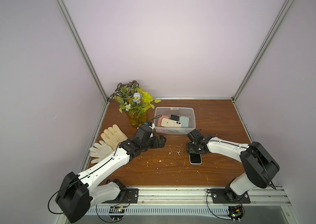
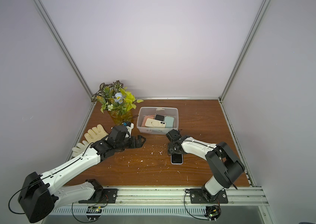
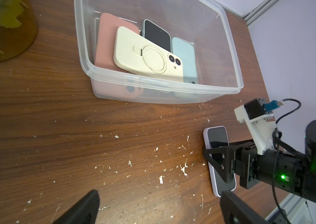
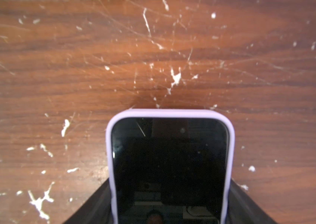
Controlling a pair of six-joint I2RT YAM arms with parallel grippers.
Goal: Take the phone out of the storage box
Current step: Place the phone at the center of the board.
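Left jaws wide apart — right jaws tight around lilac-cased phone [image 1: 195, 159] flat on table [image 1: 163, 171]

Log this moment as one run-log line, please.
left pincer: open, empty | right pincer: grips lilac phone on table | storage box: holds phones

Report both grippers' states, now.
Left gripper: open, holding nothing.
Right gripper: closed on the sides of the lilac-cased phone, which lies flat on the table.
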